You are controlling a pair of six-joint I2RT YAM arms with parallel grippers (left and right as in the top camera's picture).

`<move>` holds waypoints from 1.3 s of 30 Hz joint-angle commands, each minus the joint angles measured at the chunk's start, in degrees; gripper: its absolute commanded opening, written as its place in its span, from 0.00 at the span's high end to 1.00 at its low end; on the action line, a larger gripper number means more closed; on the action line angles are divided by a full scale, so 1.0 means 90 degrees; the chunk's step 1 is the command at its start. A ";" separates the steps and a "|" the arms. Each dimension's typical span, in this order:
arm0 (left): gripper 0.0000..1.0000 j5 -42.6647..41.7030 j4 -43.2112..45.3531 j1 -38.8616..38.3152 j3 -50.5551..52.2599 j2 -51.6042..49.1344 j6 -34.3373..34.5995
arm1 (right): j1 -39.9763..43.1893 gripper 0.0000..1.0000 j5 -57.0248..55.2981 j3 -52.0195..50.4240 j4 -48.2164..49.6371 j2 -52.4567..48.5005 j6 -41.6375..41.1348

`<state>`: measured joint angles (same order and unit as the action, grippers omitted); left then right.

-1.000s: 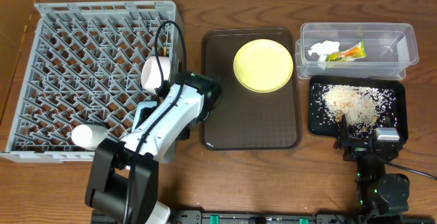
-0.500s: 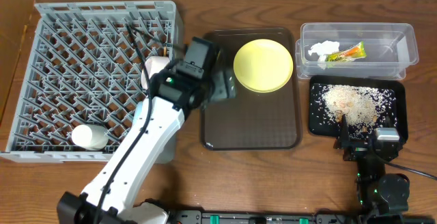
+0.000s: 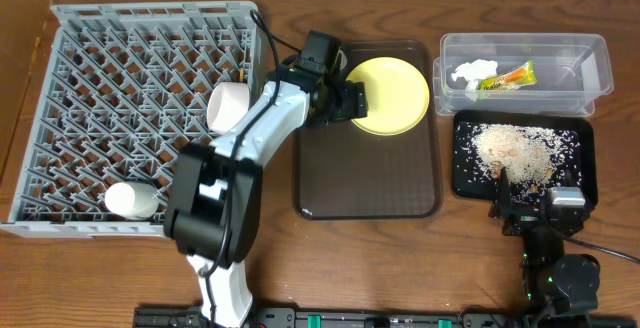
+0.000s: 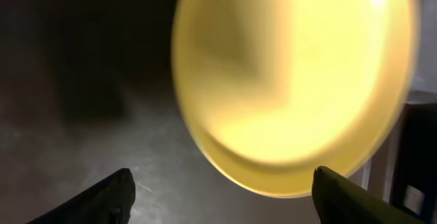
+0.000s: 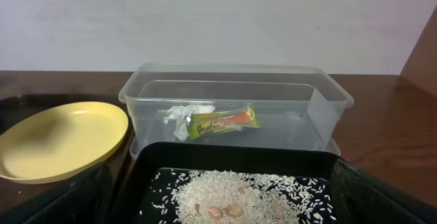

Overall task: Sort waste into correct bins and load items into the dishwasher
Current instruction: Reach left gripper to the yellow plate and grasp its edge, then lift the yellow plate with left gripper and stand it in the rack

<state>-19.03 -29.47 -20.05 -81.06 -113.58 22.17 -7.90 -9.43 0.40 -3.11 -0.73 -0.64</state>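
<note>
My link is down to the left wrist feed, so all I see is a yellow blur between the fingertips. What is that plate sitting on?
Observer: The yellow plate lies at the far end of the dark-brown serving tray.
Operator: Anything in the rack?
Observer: The grey dish rack holds a white bowl at its right edge and a pale bowl near its front.
Operator: Where is the right arm?
Observer: The right end effector rests open at the near edge of the black tray.

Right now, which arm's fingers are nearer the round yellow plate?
Left. The left fingers are at the plate's rim; the right fingers sit apart, at the shallow black rectangular tray's near edge.
</note>
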 commanded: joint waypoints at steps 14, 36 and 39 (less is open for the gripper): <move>0.52 -0.2125 0.1156 0.0542 -0.0160 -0.1715 0.0976 | 0.0151 0.01 0.0005 -0.0010 -0.0017 0.0022 -0.0063; 0.93 -0.3354 0.1333 0.1010 -0.0104 -0.1015 0.0119 | 0.0151 0.01 0.0005 -0.0010 -0.0017 0.0022 -0.0063; 0.92 -0.3366 0.1311 0.1205 -0.0104 -0.0350 -0.0017 | 0.0151 0.01 0.0005 -0.0010 -0.0017 0.0022 -0.0063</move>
<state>-46.78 -17.89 -11.07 -81.73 -124.86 24.93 -7.90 -9.43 0.40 -3.11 -0.73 -0.64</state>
